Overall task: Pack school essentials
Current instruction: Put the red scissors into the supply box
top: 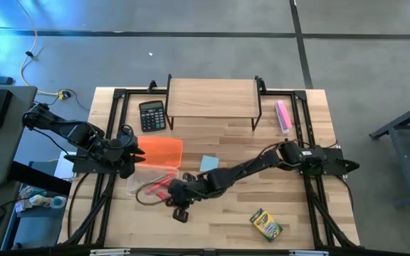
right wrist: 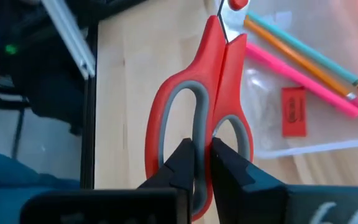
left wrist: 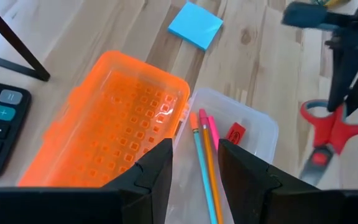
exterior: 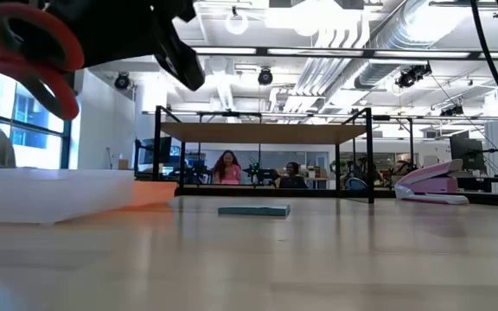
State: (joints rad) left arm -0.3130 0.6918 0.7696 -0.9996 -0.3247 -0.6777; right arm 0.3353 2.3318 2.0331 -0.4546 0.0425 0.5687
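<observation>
Starting at nine o'clock on the table, the left gripper hovers with its fingers parted and nothing between them, above the pencil box. That box lies open: its orange lid is folded back toward the black calculator, and its clear tray already holds the green and orange pencils, the pink pen and the tiny red eraser.

Toward six o'clock, the right gripper is clenched on the handle of the red-handled scissors. Their long axis runs straight out from the fingers, blades pointing toward the tray, so the tray lies just ahead; this arm is plainly the one to lower them in, probably needing them aligned with the pencils.

At the centre, the light blue notepad waits unpacked, and the crayon box sits at five o'clock.
</observation>
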